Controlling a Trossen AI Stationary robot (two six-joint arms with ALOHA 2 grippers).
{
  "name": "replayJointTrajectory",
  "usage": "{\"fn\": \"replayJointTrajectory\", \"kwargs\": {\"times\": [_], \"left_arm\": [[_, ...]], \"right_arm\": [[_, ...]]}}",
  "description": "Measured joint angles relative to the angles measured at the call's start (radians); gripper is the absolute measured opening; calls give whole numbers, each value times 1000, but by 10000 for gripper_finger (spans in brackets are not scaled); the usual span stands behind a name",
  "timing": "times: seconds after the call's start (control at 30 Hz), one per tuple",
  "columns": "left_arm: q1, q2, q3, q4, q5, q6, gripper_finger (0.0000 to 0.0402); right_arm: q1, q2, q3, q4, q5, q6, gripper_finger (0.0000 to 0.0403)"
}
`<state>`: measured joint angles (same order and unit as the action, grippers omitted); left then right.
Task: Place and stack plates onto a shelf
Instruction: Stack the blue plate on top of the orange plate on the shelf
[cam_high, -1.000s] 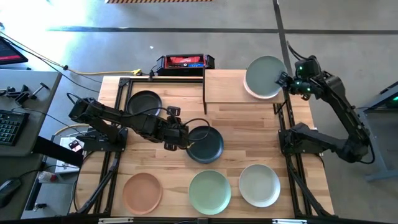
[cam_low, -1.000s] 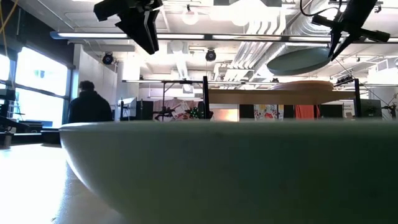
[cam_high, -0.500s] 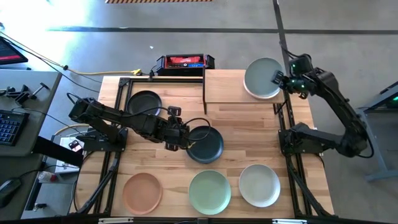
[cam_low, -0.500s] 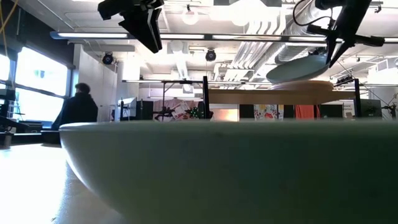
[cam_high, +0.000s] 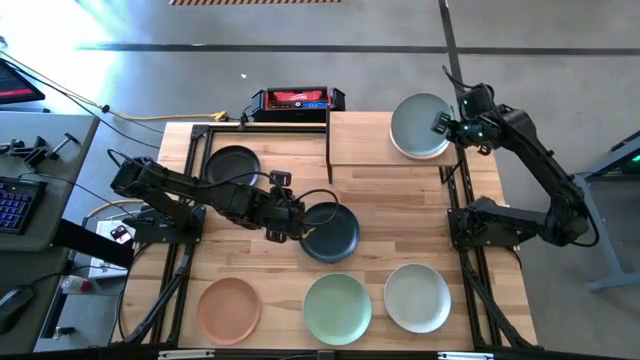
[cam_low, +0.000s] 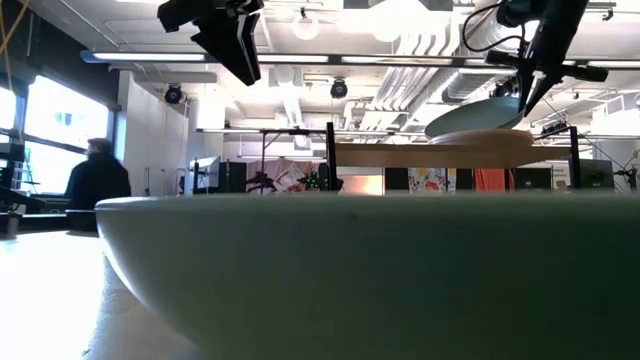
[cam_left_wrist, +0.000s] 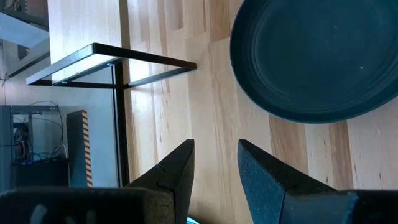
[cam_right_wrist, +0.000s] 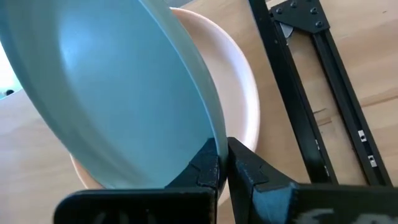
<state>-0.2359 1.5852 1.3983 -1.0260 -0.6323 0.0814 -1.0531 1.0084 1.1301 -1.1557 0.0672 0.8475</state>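
My right gripper (cam_high: 441, 124) is shut on a pale green plate (cam_high: 416, 124) over the right end of the shelf (cam_high: 360, 140). A cream plate (cam_right_wrist: 239, 93) lies flat on the shelf board right under it. My left gripper (cam_high: 290, 228) hangs open above the table, beside the left rim of a black plate (cam_high: 331, 232) that lies flat on the tabletop. In the left wrist view that black plate (cam_left_wrist: 317, 56) sits ahead of the open fingers. A second black plate (cam_high: 232, 164) lies by the shelf's left frame. My right gripper pinches the pale green plate by its rim (cam_right_wrist: 214, 140), on the plate's right side, one finger on the upper face and one beneath. The fingers come from the table's right, slanting down. The plate (cam_low: 475, 115) is tilted, its held side up; whether its low side touches the cream plate I cannot tell.
Three plates lie along the near edge: peach (cam_high: 229, 308), pale green (cam_high: 338, 307) and cream (cam_high: 417, 297). One of them fills the bottom of the low view (cam_low: 350, 270). A black frame post (cam_high: 328, 140) stands at the shelf's left end. A red and black box (cam_high: 297, 100) sits beyond the far edge.
My right gripper has moved down and toward the table's left, still shut on the pale green plate. The plate has come down over the cream plate on the shelf and tipped further, its free side dropping. A person in the room behind has walked away to the left.
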Motion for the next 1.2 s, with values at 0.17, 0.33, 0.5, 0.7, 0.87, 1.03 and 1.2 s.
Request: {"fn": "replayJointTrajectory", "kwargs": {"times": [0.17, 0.33, 0.5, 0.7, 0.87, 1.03, 1.2], "left_arm": [[0, 0, 0, 0, 0, -1, 111], [0, 0, 0, 0, 0, -1, 111], [0, 0, 0, 0, 0, 0, 111], [0, 0, 0, 0, 0, 0, 111], [0, 0, 0, 0, 0, 0, 111], [0, 0, 0, 0, 0, 0, 111], [0, 0, 0, 0, 0, 0, 111]], "right_arm": [[0, 8, 0, 2, 11, -18, 0], [0, 8, 0, 2, 12, -40, 0], [-1, 8, 0, 1, -1, -60, 0], [-3, 8, 0, -1, 17, -67, 1], [-3, 8, 0, 0, -10, -71, 1], [-3, 8, 0, 0, -27, -63, 9], [-3, 8, 0, -7, -20, -42, 57]]}}
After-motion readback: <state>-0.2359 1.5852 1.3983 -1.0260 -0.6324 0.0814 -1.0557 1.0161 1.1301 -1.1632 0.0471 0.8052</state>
